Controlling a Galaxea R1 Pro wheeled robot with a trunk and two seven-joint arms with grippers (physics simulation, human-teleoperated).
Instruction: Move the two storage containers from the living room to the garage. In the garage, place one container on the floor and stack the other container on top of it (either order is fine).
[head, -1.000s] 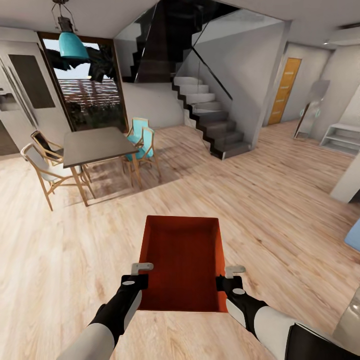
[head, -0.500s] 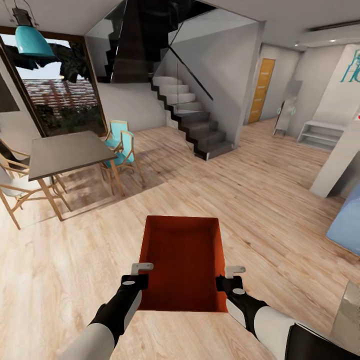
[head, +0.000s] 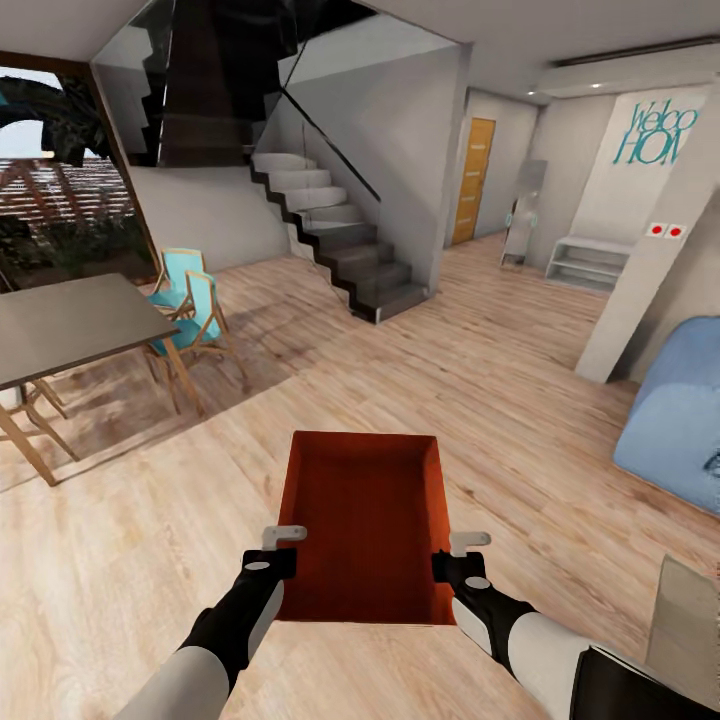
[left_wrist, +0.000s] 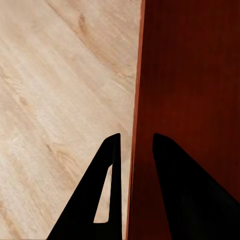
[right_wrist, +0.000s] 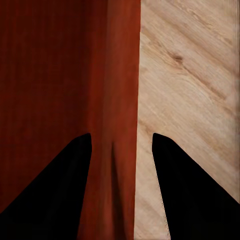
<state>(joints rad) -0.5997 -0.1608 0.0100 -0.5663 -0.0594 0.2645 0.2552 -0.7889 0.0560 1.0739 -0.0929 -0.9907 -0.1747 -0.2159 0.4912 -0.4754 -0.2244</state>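
Note:
One orange-red open-top storage container (head: 365, 520) hangs level in front of me above the light wood planks of the living room, and it is empty. My left gripper (head: 285, 545) is shut on its left wall near the near corner. My right gripper (head: 460, 555) is shut on its right wall opposite. In the left wrist view the dark fingers (left_wrist: 112, 165) straddle the thin red wall (left_wrist: 190, 75). In the right wrist view the gripper (right_wrist: 121, 135) pinches the wall's rim (right_wrist: 120, 75). The garage is out of view.
A grey dining table (head: 70, 325) with teal chairs (head: 190, 310) stands at the left. A dark staircase (head: 340, 240) rises ahead. An orange door (head: 473, 180) lies down the hallway. At the right are a white pillar (head: 640, 270) and a blue sofa (head: 680, 415).
The whole view has swung to the right: table and stairs slid left and the blue sofa came further in. The container and both grippers keep the same hold.

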